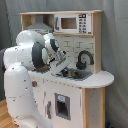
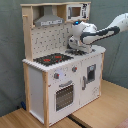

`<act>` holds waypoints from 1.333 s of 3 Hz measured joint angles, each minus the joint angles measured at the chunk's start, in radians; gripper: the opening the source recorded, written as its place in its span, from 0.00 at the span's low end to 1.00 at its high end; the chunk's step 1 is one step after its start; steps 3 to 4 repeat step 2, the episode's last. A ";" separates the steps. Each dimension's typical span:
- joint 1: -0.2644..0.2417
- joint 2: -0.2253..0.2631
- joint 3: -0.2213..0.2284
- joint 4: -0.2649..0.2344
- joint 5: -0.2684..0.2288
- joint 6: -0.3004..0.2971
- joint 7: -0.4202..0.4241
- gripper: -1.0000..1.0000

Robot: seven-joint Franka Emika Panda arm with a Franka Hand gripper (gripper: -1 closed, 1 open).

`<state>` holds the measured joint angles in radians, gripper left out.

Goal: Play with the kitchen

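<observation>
Faucet (image 1: pixel 84 59) crowds sink (image 1: pixel 75 74) (stovetop (image 2: pixel 54 59) bare).

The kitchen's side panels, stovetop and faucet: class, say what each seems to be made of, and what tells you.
The kitchen's side panels look like pale unpainted wood or plywood, matte, beside white painted fronts. The stovetop is a flat black surface with red rings, probably painted or printed board. The faucet is plain black, plastic or painted wood; which cannot be told.

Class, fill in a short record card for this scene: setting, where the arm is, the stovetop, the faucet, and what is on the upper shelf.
Setting: the kitchen, white and pale wood, standing on a wooden tabletop
Arm: gripper reaching down over the sink
Stovetop: black with red rings, nothing on it
Faucet: black, curved, behind the sink
Upper shelf: hood and microwave
</observation>
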<state>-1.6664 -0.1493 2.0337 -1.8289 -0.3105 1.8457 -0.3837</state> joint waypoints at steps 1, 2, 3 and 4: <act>0.003 0.014 0.027 0.067 0.026 -0.053 0.021 1.00; 0.038 0.054 0.051 0.085 0.026 -0.124 0.066 1.00; 0.038 0.054 0.051 0.085 0.026 -0.124 0.066 1.00; 0.038 0.054 0.051 0.085 0.026 -0.124 0.066 1.00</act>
